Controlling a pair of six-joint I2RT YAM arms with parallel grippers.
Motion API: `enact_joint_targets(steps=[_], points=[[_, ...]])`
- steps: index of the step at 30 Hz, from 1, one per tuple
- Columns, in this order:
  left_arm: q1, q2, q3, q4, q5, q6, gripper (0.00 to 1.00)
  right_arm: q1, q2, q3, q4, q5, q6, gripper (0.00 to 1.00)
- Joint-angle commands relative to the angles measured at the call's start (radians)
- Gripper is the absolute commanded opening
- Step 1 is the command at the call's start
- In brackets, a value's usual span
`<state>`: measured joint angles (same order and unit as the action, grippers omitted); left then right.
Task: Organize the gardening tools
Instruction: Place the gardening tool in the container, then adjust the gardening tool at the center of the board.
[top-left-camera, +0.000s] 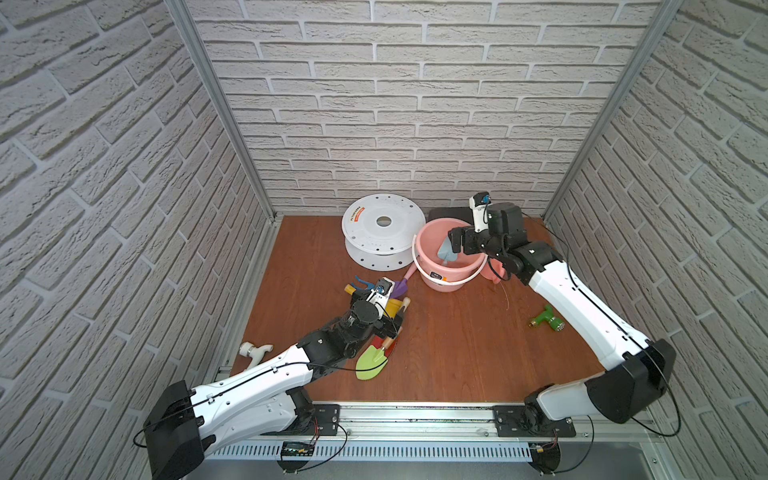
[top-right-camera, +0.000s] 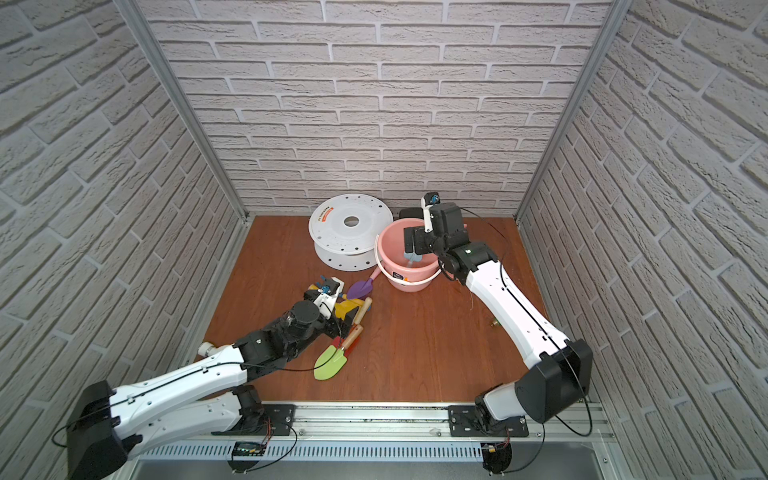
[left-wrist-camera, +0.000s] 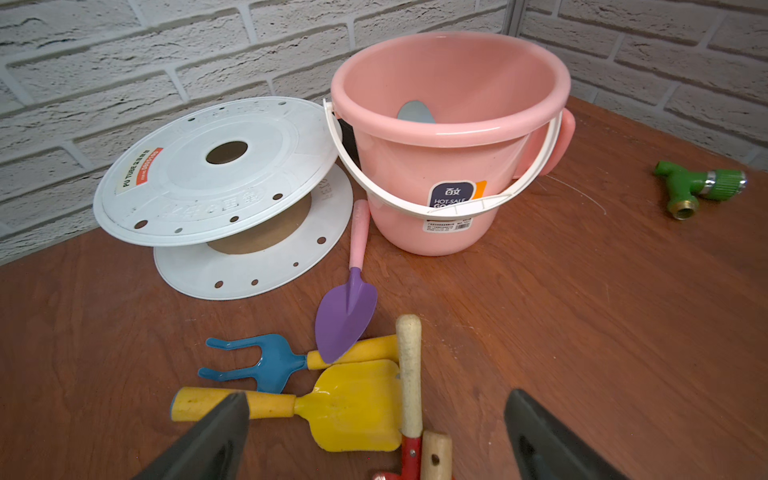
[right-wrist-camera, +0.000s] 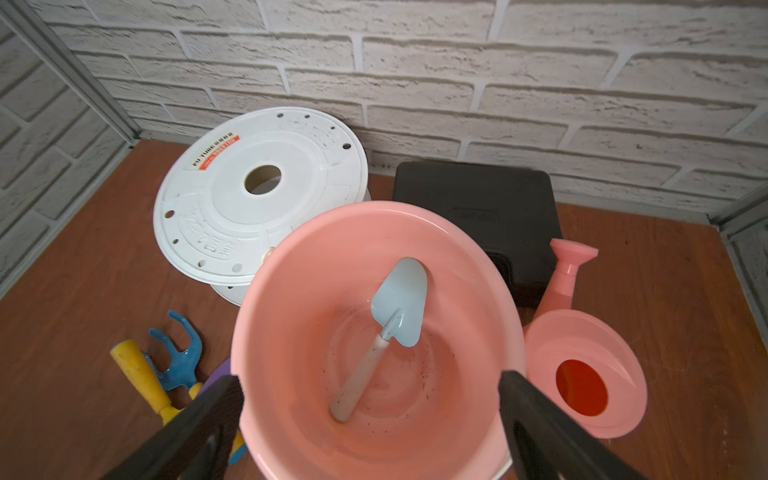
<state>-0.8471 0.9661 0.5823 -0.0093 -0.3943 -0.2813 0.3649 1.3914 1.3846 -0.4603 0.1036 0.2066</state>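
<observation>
The pale-blue trowel (right-wrist-camera: 399, 307) lies loose inside the pink bucket (right-wrist-camera: 291, 332), blade up against the wall. My right gripper (right-wrist-camera: 371, 380) hangs open over the bucket's mouth and holds nothing. The pink watering can (right-wrist-camera: 582, 365) stands just beside the bucket. My left gripper (left-wrist-camera: 377, 397) is open, well above a pile of tools left of the bucket. In that pile are the yellow scoop (left-wrist-camera: 353, 407), the blue claw fork (left-wrist-camera: 266, 365), the purple trowel (left-wrist-camera: 345, 320) and two wooden-handled tools (left-wrist-camera: 409, 374). The green spade (top-left-camera: 372, 361) lies at the pile's near end.
A white spool (top-left-camera: 382, 232) stands at the back, left of the bucket, with a black case (right-wrist-camera: 478, 195) behind the bucket. A green tap fitting (top-left-camera: 546, 320) lies by the right arm and a white tap fitting (top-left-camera: 253, 351) near the left wall. Brick walls close three sides.
</observation>
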Motion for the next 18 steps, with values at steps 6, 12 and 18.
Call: enact_joint_targets(steps=[6, 12, 18], points=[[0.021, 0.035, 0.080, -0.152, -0.118, -0.094, 0.98, 0.048, -0.247, -0.335, 0.179, -0.117, 0.141, 1.00], [0.021, 0.065, 0.155, -0.340, -0.159, -0.187, 0.98, 0.091, -0.353, -0.525, 0.267, -0.127, 0.155, 1.00], [0.022, 0.096, 0.220, -0.515, -0.072, -0.231, 0.98, 0.103, -0.386, -0.573, 0.284, -0.148, 0.176, 1.00]])
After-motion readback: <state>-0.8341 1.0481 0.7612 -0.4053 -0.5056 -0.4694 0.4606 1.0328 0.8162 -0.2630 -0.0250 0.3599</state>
